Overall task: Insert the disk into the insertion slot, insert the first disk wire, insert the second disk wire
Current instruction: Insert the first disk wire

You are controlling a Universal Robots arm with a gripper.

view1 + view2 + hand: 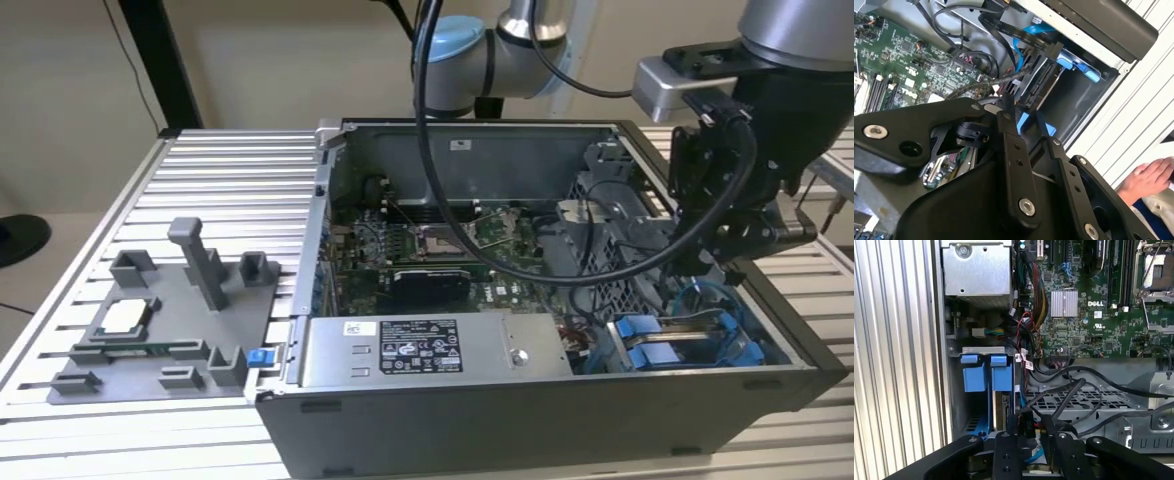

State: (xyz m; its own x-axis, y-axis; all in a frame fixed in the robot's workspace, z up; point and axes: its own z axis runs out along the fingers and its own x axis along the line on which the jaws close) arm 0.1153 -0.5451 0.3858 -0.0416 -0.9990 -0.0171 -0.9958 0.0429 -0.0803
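Disk (1001, 410) is standing on edge inside the insertion slot (970, 407), with blue carrier tabs showing at the open side. The slot is in the corner of the computer case (534, 415), next to the grey power-supply box (427, 350). The pincer (1029, 432) is hanging over that corner and reaching down into the case just beside the disk. A black wire (1064, 395) is running across the perforated cage (1079, 405) down to a dark connector inside the pincer's span. The pincer is not clamping it. A blue wire (694, 295) is curling nearby. The case is sitting on a ribbed metal surface (227, 180), with a grey fixture (160, 310) lying toward the exterior view's left. A person's hand (1149, 180) is showing over the surface outside the case.
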